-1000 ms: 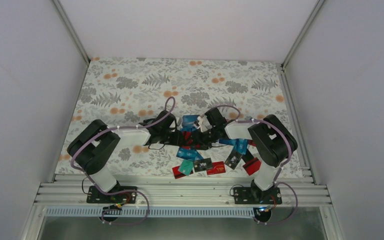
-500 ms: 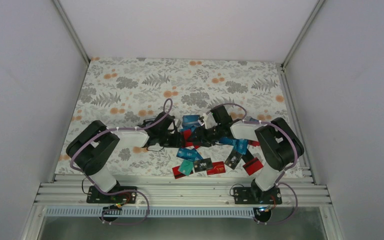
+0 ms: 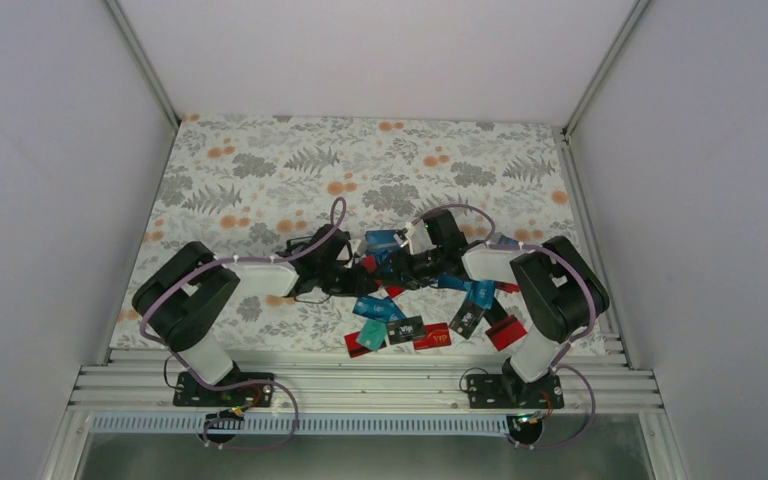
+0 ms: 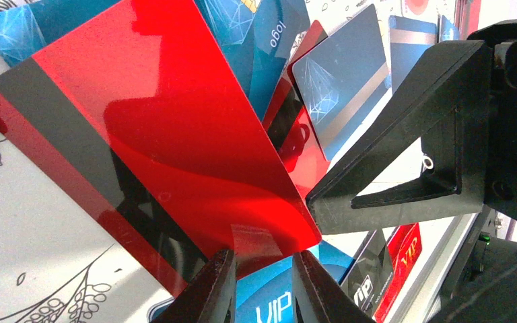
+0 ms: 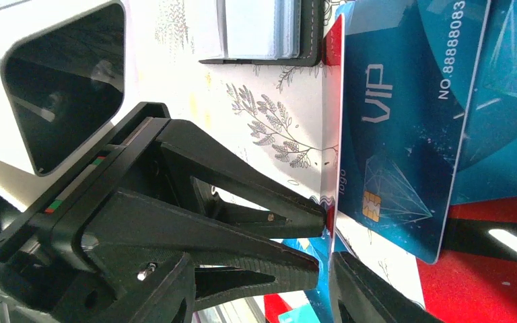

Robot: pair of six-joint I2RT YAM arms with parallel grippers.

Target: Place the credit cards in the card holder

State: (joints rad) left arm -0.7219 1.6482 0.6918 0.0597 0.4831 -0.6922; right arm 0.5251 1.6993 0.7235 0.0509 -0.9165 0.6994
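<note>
Progress is small, as far as you can judge. In the top view the left gripper (image 3: 357, 270) and the right gripper (image 3: 405, 264) meet tip to tip over the floral table (image 3: 260, 170). Many loose credit cards (image 3: 405, 328) lie spread beside and behind both jaws, toward the arm bases. All of these wait to be put away.

In the left wrist view a red credit card (image 4: 175, 134) stands lifted and tilted, with its corner between the left fingertips. The jaws are drawn narrow on that corner, so you may take it as grasped. One black finger of the right gripper touches the card's edge, just beside the left jaws. More blue and red cards lie flat beyond them.

In the right wrist view the right jaws stand apart and clamp nothing. The left fingertips reach in between them, and the red card shows edge-on there. The card holder (image 5: 262, 30) lies open on the table beyond these jaws, near the card's far end; whether they touch, you cannot tell. Only part of it shows, and no coloured card appears in its grey-blue slots. This card needs a slot, then all the others.
</note>
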